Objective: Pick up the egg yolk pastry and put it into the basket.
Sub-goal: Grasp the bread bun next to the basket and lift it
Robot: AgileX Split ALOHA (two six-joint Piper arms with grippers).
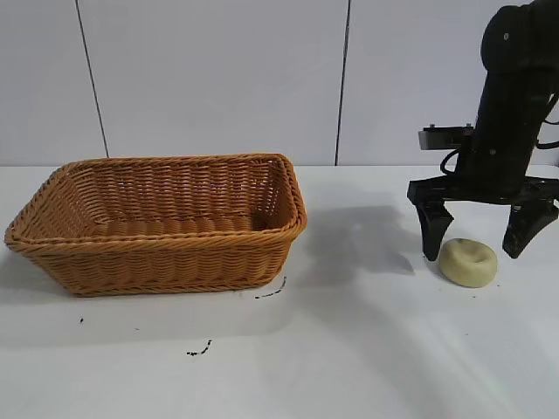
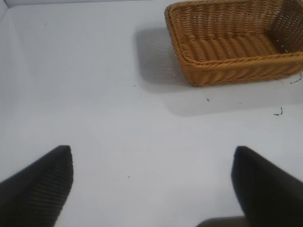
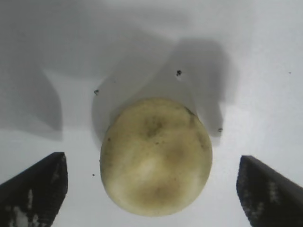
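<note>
Exterior level, frontal, left wrist shares basket (image 1: 166,218), right wrist close overhead

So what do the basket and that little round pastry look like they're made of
The basket looks like woven wicker, orange-brown with a slight sheen: interlaced strands and a braided rim show. The egg yolk pastry looks matte, pale yellow, with a dimpled, faintly speckled top; whether it is real dough or a foam replica can't be told.

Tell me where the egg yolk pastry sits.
Exterior view: the egg yolk pastry lies on the table at right, between the open right gripper's fingers.
</note>
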